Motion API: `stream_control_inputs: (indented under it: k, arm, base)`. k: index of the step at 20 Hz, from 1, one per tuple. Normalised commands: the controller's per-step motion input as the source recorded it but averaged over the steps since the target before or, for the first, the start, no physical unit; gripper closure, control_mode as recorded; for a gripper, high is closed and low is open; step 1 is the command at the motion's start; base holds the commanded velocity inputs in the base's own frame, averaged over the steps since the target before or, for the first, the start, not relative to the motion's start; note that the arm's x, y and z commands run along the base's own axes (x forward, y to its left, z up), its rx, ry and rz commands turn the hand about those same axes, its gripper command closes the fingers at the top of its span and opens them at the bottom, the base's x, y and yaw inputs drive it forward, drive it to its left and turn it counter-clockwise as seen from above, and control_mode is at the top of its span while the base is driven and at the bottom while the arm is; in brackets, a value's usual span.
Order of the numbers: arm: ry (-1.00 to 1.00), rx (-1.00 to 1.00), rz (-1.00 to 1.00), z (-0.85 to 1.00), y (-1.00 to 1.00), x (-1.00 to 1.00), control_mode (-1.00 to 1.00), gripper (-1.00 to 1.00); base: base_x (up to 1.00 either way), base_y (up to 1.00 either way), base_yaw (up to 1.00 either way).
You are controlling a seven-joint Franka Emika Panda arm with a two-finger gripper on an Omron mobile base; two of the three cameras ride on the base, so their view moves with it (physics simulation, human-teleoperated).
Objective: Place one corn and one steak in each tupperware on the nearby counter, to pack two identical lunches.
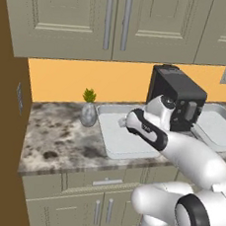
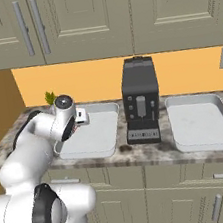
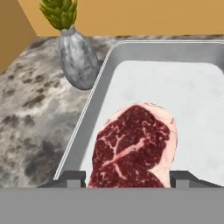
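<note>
Over the left tupperware (image 3: 183,87), the hand (image 3: 127,179) grips a steak (image 3: 133,146) between its fingers, apparently clear of the tray floor, poised to drop it inside.

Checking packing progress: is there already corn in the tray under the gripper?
No. In the hand view the tupperware is bare white inside, apart from the steak between the gripper fingertips.
</note>
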Motion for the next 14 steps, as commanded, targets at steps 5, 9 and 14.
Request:
stream_control_inputs:
  k: [5,9,14]
  arm:
    - [0.06,0.0,-0.03,-0.32,0.28,0.19,-1.0,1.0]
    - [0.03,0.0,-0.02,-0.28,0.25,0.19,-1.0,1.0]
    - [0.0,0.0,0.0,-0.28,0.05,0.28,-1.0,1.0]
  base:
    - [0.0,0.0,0.0]
    - [0.0,0.0,0.0]
    - [0.0,0.0,0.0]
